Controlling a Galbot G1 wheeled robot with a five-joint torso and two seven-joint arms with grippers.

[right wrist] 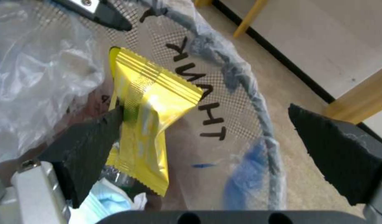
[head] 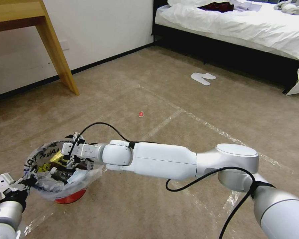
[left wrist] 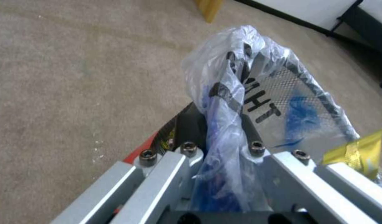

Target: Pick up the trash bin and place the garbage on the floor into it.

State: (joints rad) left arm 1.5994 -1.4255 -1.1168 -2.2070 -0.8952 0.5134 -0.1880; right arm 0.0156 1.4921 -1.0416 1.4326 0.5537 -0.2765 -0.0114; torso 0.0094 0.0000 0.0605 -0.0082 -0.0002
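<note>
The trash bin (head: 69, 198), a red bucket lined with a clear "THANK YOU" bag (left wrist: 265, 93), stands on the floor (head: 129, 212) at the near left. My left gripper (left wrist: 224, 124) is shut on its bagged rim, at the bin's near-left edge (head: 6, 186). My right gripper (head: 68, 156) reaches across over the bin's mouth and is open, fingers wide apart (right wrist: 205, 112). A yellow wrapper (right wrist: 149, 124) rests against one finger (right wrist: 91, 143), inside the bag. Tissues and other garbage lie in the bin. One small red wrapper (head: 141, 114) lies on the carpet farther ahead.
A wooden desk leg (head: 58, 53) stands at the far left by the wall. A bed (head: 236, 23) with white bedding runs along the far right. A pair of white slippers (head: 202, 78) lies before it. Tape lines (head: 166, 121) cross the carpet.
</note>
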